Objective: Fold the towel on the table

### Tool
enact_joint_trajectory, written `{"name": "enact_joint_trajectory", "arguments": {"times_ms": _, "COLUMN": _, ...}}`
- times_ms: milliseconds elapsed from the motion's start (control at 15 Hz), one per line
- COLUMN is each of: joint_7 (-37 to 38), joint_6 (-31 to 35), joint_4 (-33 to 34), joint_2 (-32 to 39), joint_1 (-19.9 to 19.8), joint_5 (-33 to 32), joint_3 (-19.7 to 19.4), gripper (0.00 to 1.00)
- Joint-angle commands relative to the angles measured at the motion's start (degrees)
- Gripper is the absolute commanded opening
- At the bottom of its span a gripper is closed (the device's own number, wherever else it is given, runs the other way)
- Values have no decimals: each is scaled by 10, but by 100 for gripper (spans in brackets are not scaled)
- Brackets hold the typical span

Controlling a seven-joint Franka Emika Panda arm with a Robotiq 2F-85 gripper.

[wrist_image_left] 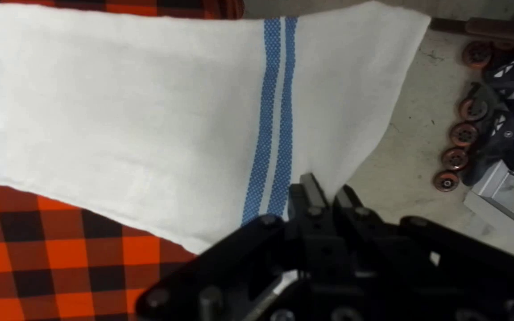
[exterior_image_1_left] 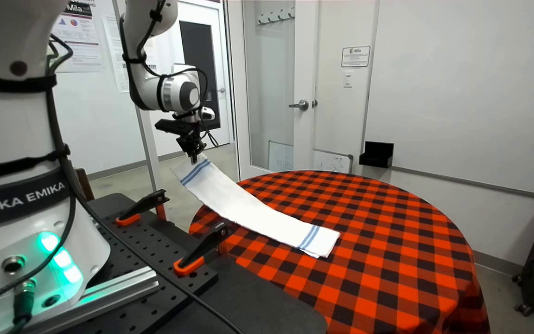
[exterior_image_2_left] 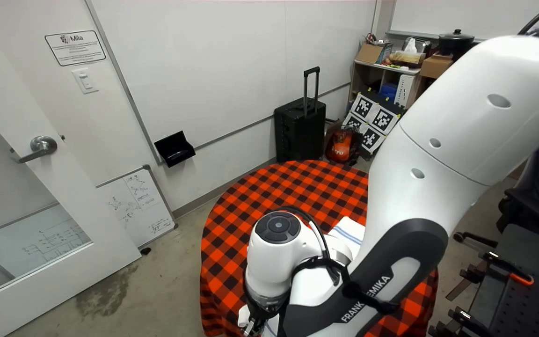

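Black and blurred toward the bottom edge of the wrist view, my gripper (wrist_image_left: pixel 326 192) has its 2 fingers (wrist_image_left: pixel 312 196) drawn together with white cloth between them — I am pinching the towel (wrist_image_left: pixel 150 120) by its end, on the outer side of 2 blue stripes. Cloth narrows at my fingertips, and a corner of that end spreads loose beyond them, with floor (wrist_image_left: pixel 411 129) showing past it and dark inline skates (wrist_image_left: pixel 504 136) on the floor. In an exterior view the towel slopes from my gripper down in a long curve to the red-and-black checked table (exterior_image_1_left: pixel 387 250), my grip higher than the tabletop and the held end up off it. The towel's far end, also crossed by 2 blue stripes, lies flat on the check, well apart from my fingers. In an exterior view my arm (exterior_image_2_left: pixel 414 196) covers much of the towel — the striped far end shows in a gap between parts of the arm, on the table.
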Motion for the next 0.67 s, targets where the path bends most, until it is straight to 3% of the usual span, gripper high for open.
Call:
{"name": "enact_joint_trajectory", "arguments": {"times_ms": 0, "joint_7": -30, "joint_6": -24, "joint_4": -15, "joint_2": -59, "joint_1": -12, "joint_5": 11, "joint_3": -3, "gripper": 1}}
{"name": "enact_joint_trajectory", "arguments": {"times_ms": 600, "joint_7": 1, "joint_6": -139, "joint_4": -51, "joint_2": -171, "joint_1": -2, "joint_5": -118, "joint_3": -123, "gripper": 1}}
